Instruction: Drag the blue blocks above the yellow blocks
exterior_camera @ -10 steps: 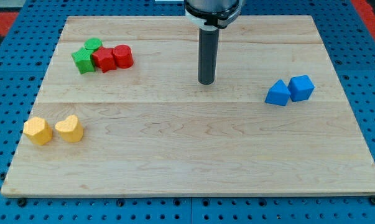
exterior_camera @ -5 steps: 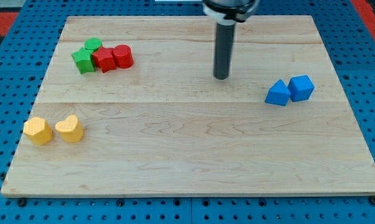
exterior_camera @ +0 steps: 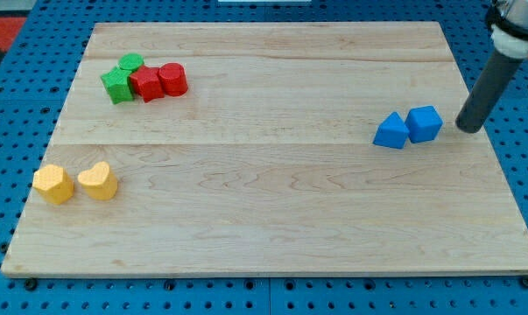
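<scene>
Now poised with my tip point(exterior_camera: 468, 129) just beside blue cube point(exterior_camera: 424, 123) and blue triangular block point(exterior_camera: 391, 131), both at nine o'clock, yellow blocks point(exterior_camera: 74, 183) far beyond; no end effector jaws to report.

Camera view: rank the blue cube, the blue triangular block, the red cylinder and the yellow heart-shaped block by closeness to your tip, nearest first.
My tip is near the view's right edge.
1. blue cube, just to the tip's left, apart from it.
2. blue triangular block, beside the cube's left.
3. red cylinder, upper left of the board.
4. yellow heart-shaped block, lower left.
</scene>
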